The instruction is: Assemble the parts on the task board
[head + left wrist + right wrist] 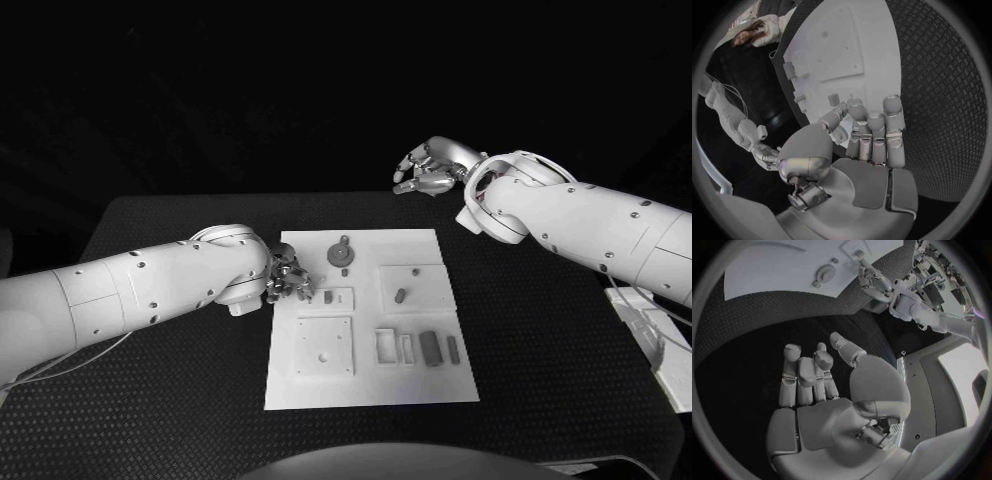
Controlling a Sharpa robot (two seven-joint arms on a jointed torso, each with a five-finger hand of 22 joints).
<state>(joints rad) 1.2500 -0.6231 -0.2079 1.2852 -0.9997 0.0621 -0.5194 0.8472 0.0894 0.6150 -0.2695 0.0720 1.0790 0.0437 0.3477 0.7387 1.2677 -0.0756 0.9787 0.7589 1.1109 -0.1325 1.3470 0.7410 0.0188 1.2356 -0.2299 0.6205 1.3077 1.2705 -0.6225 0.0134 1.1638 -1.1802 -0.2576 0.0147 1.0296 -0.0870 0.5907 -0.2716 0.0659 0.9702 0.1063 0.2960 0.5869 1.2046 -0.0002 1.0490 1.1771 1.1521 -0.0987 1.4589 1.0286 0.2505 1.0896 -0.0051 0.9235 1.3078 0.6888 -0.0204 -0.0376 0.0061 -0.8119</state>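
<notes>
My left hand (284,278) hovers nearly closed at the task board's (368,390) left edge on the desk, seemingly gripping a part (336,296), needing a careful pinch, while my right hand (428,168) waits open, far right.

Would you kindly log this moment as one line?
left hand: at board left edge, seemingly gripping a part | right hand: raised beyond board, open | parts: on board
</notes>
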